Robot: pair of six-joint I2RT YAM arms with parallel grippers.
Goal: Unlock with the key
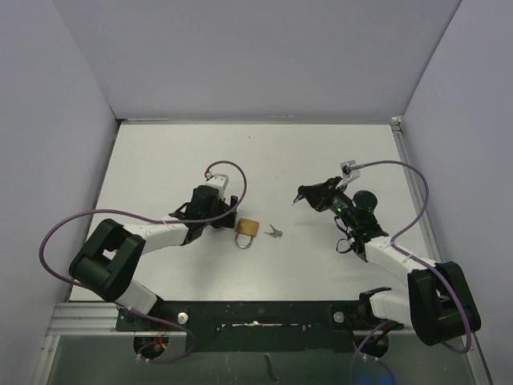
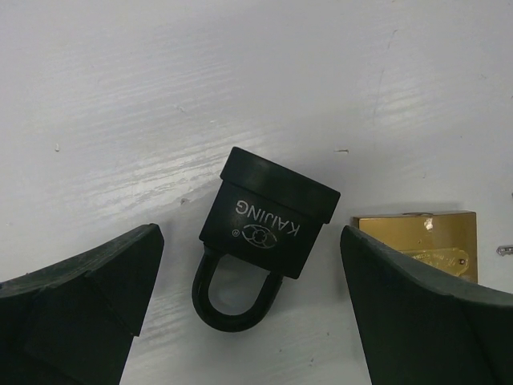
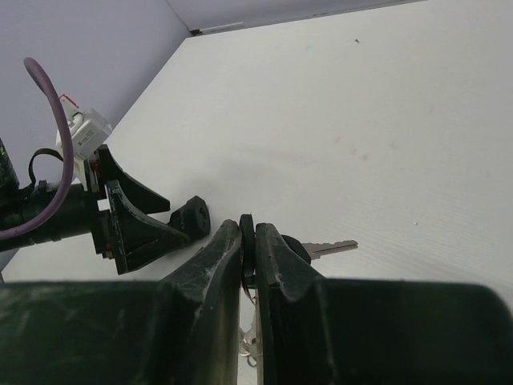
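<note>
We see a white table with three things lying flat on it. Near its middle is a brass padlock, its shackle turned toward the near edge. Just right of the brass padlock, apart from it, lie some small keys. Just left of it lies a black padlock marked KAIJING, not touching it.

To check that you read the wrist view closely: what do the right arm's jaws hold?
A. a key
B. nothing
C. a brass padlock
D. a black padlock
A: in the right wrist view the right arm's jaws are shut on the key, with its dark head pinched between them and its metal blade sticking out to one side.
</note>
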